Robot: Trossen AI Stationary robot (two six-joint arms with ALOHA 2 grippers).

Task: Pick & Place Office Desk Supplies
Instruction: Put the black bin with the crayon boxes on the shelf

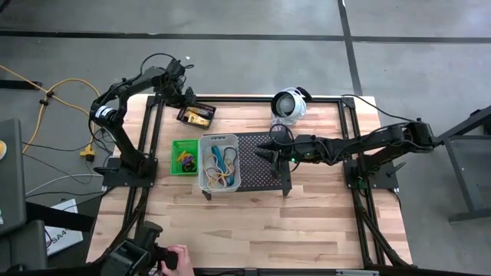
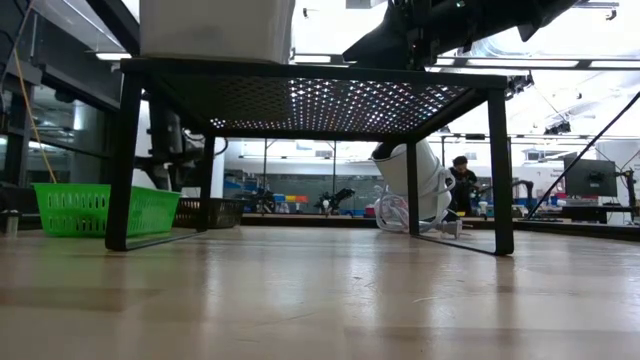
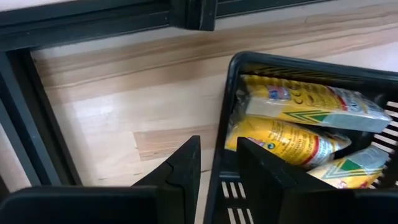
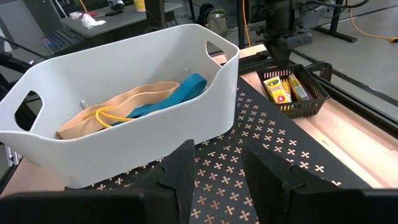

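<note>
A small black bin (image 1: 196, 115) stands on the table near its far left edge, with yellow tubes (image 3: 298, 124) lying in it. My left gripper (image 3: 217, 146) points down over it, open, one finger outside and one inside the bin's wall (image 3: 225, 124); whether they touch it does not show. A white bin (image 4: 124, 118) with tan, blue and yellow bands rests on the black perforated stand (image 1: 261, 165). A green bin (image 1: 184, 157) with coloured loops stands to the left of the stand. My right gripper (image 4: 217, 149) hovers level over the stand, open with nothing in it, facing the white bin.
A round white-and-silver device (image 1: 289, 105) with a cable lies at the far edge. Dark frame rails (image 3: 93, 18) run close behind the black bin. A person's hand (image 1: 173, 257) shows at the near edge. Bare wood lies between the stand and the near edge.
</note>
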